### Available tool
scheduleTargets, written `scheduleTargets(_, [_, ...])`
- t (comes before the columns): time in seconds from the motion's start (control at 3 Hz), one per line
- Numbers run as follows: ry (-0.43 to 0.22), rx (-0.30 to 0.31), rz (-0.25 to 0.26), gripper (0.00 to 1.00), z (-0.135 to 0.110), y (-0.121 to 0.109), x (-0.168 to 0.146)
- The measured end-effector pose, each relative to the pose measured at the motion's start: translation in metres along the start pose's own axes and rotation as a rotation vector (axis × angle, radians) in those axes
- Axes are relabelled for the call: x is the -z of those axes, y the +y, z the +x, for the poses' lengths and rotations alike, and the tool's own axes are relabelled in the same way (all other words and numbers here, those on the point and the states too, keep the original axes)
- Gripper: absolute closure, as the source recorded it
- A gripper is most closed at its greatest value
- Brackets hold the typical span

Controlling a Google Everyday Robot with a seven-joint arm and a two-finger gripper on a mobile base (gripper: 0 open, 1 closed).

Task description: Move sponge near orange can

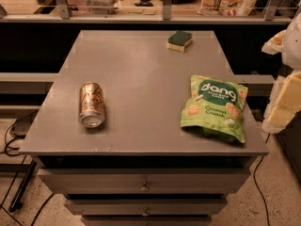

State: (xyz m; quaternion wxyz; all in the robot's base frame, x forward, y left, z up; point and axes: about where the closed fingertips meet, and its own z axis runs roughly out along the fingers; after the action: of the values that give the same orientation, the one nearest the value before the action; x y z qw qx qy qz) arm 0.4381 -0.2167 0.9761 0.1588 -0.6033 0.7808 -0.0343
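Gripper (286,102) right of grey cabinet top (141,65), sponge (179,40), orange can (91,104) well apart

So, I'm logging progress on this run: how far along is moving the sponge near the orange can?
Done: nothing yet. The sponge sits at the far edge of the table, well apart from the orange can, which lies on its side near the front left.
In hand: nothing. The gripper hangs off the table's right side, away from the sponge.
Left: reach the sponge, grasp it, carry it to the can.
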Motion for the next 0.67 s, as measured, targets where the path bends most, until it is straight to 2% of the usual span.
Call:
scheduleTargets(0.33, [-0.013,-0.001,0.011,0.00,-0.002,-0.001,0.002])
scheduleTargets(0.67, [-0.125,-0.034,0.017,0.00,-0.014,-0.015,-0.016])
